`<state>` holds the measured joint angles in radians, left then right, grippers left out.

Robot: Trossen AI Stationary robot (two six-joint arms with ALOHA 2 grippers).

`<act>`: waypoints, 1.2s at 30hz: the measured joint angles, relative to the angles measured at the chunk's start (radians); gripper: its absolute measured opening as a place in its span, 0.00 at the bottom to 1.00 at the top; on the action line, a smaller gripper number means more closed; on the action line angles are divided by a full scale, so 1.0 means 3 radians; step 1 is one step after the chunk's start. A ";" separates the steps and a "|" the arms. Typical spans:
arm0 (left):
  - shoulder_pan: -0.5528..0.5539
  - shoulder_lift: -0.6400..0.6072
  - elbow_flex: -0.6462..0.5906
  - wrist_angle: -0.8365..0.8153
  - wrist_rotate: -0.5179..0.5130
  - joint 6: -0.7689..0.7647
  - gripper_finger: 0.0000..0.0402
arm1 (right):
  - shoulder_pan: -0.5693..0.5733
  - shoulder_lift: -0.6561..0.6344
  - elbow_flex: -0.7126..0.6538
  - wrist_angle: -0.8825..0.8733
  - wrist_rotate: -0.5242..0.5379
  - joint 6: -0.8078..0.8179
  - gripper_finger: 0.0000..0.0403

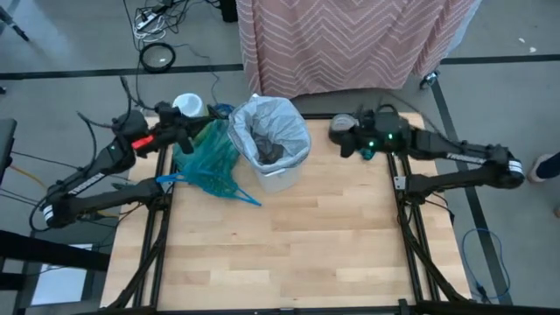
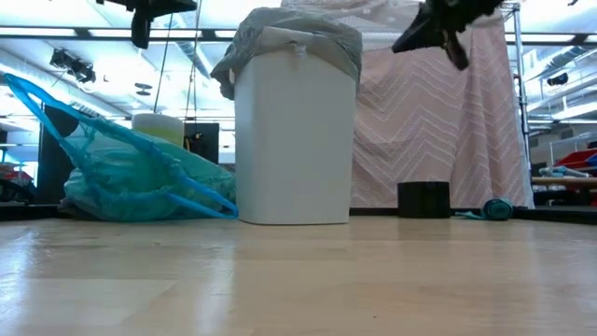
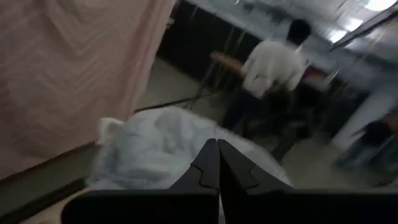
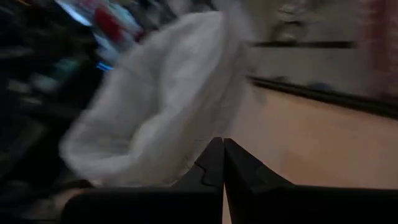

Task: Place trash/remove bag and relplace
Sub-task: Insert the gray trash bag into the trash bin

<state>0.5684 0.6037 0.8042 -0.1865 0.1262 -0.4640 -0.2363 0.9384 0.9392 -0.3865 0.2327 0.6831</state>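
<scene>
The small white bin stands toward the table's far edge, lined with a pale grey bag folded over its rim. Some dark bits lie inside it. The teal-green bag lies crumpled on the table just left of the bin. My left gripper is shut and hovers high above the teal bag, pointing at the bin. My right gripper is shut, raised to the right of the bin and facing it.
A white cup-like cylinder stands behind the teal bag near the far left corner. A black box and a small teal item sit at the far right. A pink chevron cloth hangs beyond the far edge. A person stands in the room.
</scene>
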 joint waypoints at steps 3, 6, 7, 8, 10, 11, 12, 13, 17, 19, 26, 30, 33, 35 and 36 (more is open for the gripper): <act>-0.0127 -0.0014 -0.0280 0.0426 0.0043 -0.0307 0.00 | 0.0028 -0.0118 -0.0545 0.0844 -0.0208 0.0163 0.00; -0.0315 0.0074 -0.0508 0.0888 0.0028 -0.0536 0.00 | 0.0048 -0.0080 -0.0768 0.1237 -0.0244 0.0245 0.00; -0.0375 0.0109 -0.0558 0.1005 -0.0023 -0.0574 0.00 | 0.0045 -0.0068 -0.0783 0.1345 -0.0213 0.0242 0.00; -0.0441 0.0139 -0.0584 0.1080 -0.0072 -0.0582 0.00 | 0.0038 -0.0044 -0.0799 0.1402 -0.0167 0.0238 0.00; -0.0570 0.0205 -0.0598 0.1128 -0.0158 -0.0578 0.00 | 0.0001 0.0042 -0.0825 0.1444 -0.0121 0.0202 0.00; -0.0637 0.0249 -0.0612 0.1118 -0.0183 -0.0579 0.00 | -0.0015 0.0098 -0.0827 0.1481 -0.0129 0.0172 0.00; -0.0715 0.0297 -0.0624 0.1115 -0.0185 -0.0583 0.00 | -0.0028 0.0138 -0.0830 0.1537 -0.0159 0.0154 0.00; -0.0795 0.0354 -0.0625 0.1110 -0.0205 -0.0585 0.00 | -0.0042 0.0176 -0.0828 0.1629 -0.0190 0.0142 0.00; -0.1149 0.0507 -0.0627 0.1110 -0.0380 -0.0574 0.00 | -0.0072 0.0408 -0.0823 0.1733 -0.0323 0.0131 0.00; -0.1324 0.0568 -0.0625 0.1109 -0.0546 -0.0571 0.00 | -0.0072 0.0518 -0.0827 0.1883 -0.0423 0.0131 0.00; -0.1695 0.0674 -0.0625 0.1165 -0.1065 -0.0502 0.00 | -0.0072 0.0629 -0.0823 0.2089 -0.0588 0.0133 0.00; -0.1794 0.0800 -0.0623 0.1199 -0.1237 -0.0475 0.00 | -0.0074 0.0630 -0.0823 0.2073 -0.0646 0.0115 0.00; -0.1848 0.0942 -0.0624 0.1231 -0.1266 -0.0476 0.00 | -0.0066 0.0688 -0.0822 0.2056 -0.0733 0.0132 0.00; -0.1873 0.1034 -0.0624 0.1319 -0.1265 -0.0475 0.00 | -0.0042 0.0734 -0.0822 0.2056 -0.0771 0.0139 0.00; -0.1879 0.1077 -0.0624 0.1365 -0.1268 -0.0473 0.00 | -0.0030 0.0749 -0.0822 0.2053 -0.0775 0.0151 0.00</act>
<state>0.0048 0.9267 0.6170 0.2229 -0.2542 -0.6060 -0.2453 1.1632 0.6926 0.2295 0.0002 0.7285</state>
